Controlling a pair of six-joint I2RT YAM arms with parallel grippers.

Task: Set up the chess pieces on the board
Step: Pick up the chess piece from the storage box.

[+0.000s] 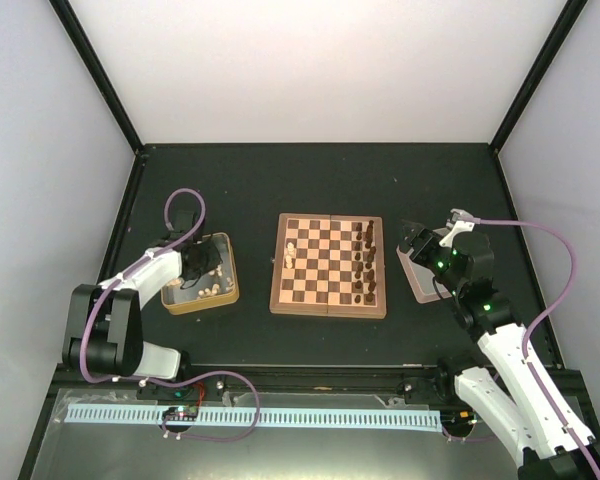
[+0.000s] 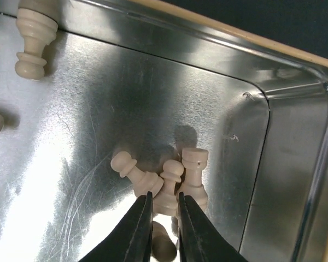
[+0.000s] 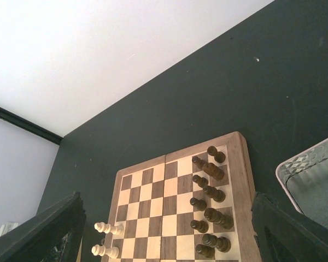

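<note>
The board [image 1: 328,310] lies mid-table; it also shows in the right wrist view [image 3: 153,202]. Dark brown pieces [image 1: 363,265] stand in two files along its right side [image 3: 210,194]. Two cream pieces [image 1: 291,252] stand at its left edge [image 3: 106,228]. My left gripper [image 1: 202,262] is down inside the gold-tan tin [image 1: 202,303]. In the left wrist view the left gripper [image 2: 165,195] has its fingertips slightly parted at the base of a lying cream pawn [image 2: 172,172]. A cream rook [image 2: 192,166] and another pawn [image 2: 132,169] touch it. My right gripper [image 1: 420,240] hangs wide open and empty [image 3: 167,196].
More cream pieces [image 1: 212,288] lie loose in the tin, one at its far corner [image 2: 33,38]. The tin's wall [image 2: 295,164] is close on the right of the left gripper. A silver-grey tray [image 1: 420,285] sits right of the board, under the right gripper [image 3: 311,174].
</note>
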